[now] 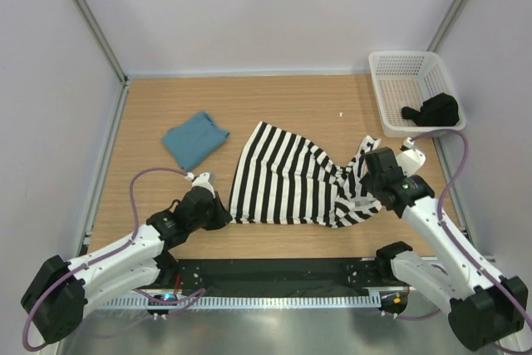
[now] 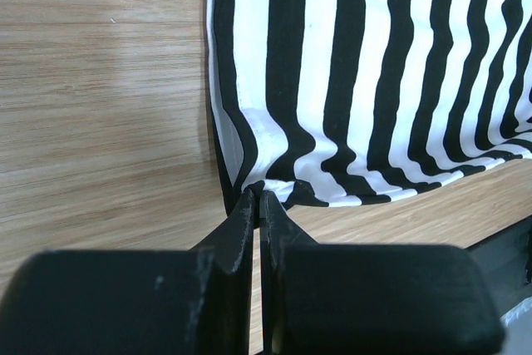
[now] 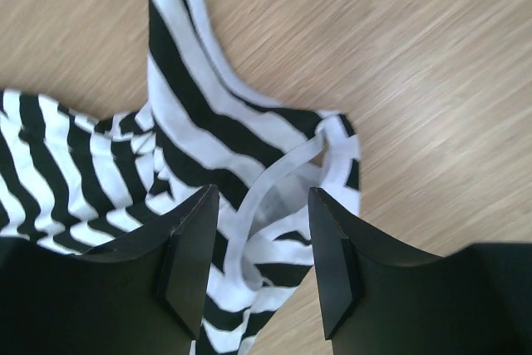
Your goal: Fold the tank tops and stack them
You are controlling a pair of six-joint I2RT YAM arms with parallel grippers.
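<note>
White mesh basket (image 1: 407,54) at far right tabletop (image 1: 166,97) corner, black bundle (image 1: 436,110) inside. Teal tank top (image 1: 194,140) folded into small pad, far left of centre. Striped tank top (image 1: 287,176) spread mid-tabletop, rumpled at strap end near basket; long axis left-right, hem left, straps right. Left claw (image 2: 256,199) pinched shut on near hem corner. Right claw (image 3: 262,197) spread, jaws straddling strap loop, not gripping.
</note>
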